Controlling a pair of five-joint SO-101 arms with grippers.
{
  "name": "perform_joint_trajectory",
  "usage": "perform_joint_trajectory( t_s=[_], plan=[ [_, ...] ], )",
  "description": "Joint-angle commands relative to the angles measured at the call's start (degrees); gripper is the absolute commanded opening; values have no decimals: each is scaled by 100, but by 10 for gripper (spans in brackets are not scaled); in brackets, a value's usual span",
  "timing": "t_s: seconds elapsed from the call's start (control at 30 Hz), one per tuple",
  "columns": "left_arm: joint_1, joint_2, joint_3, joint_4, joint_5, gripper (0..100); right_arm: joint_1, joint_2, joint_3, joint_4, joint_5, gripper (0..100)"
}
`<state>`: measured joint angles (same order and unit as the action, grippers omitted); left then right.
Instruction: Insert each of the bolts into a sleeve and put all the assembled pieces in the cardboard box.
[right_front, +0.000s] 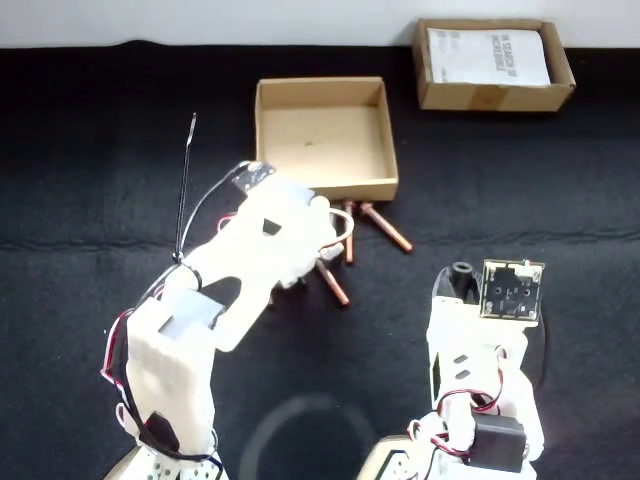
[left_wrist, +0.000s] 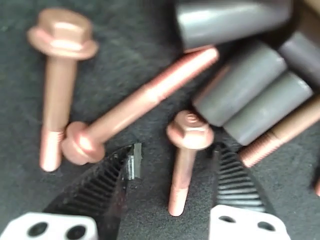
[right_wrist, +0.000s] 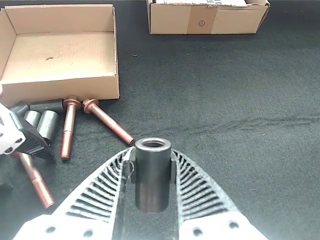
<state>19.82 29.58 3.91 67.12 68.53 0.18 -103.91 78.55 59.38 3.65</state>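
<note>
My left gripper (left_wrist: 175, 167) hangs open just over the black mat, one copper bolt (left_wrist: 186, 150) lying between its fingers. Two more bolts (left_wrist: 60, 80) (left_wrist: 145, 97) lie beside it, and several grey sleeves (left_wrist: 260, 100) are heaped just beyond. In the high view this arm (right_front: 270, 240) reaches to the bolts (right_front: 387, 227) in front of the open cardboard box (right_front: 322, 185). My right gripper (right_wrist: 152, 172) is shut on an upright grey sleeve (right_wrist: 152, 175), bore facing up, held well above the mat near the front right (right_front: 461, 272).
A second cardboard box (right_front: 494, 95) holding a printed sheet stands at the back right. The box's front wall (right_wrist: 60, 87) rises right behind the bolts (right_wrist: 67, 127) and sleeves (right_wrist: 42, 122). Open mat lies between the two arms and to the right.
</note>
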Motion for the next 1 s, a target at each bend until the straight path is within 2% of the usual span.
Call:
perform_joint_trajectory(
  t_s=[0.0,0.03,0.13,0.23,0.4,0.67,0.97],
  plan=[
    [-268,189,-233,308,-466,48,66,-40,4,-92,0,6],
    [-268,224,-338,413,-747,2,66,-40,4,-92,0,6],
    [-224,233,-374,545,-1618,45,66,-40,4,-92,0,6],
    [-259,233,-224,527,-2198,46,66,-40,4,-92,0,6],
    [-119,233,-154,782,-2382,46,66,-40,4,-92,0,6],
    [541,180,-233,1468,-2400,9,66,-40,22,-110,0,6],
    [637,171,-1771,3279,-3719,8,40,-92,963,-224,-18,6]
  ],
)
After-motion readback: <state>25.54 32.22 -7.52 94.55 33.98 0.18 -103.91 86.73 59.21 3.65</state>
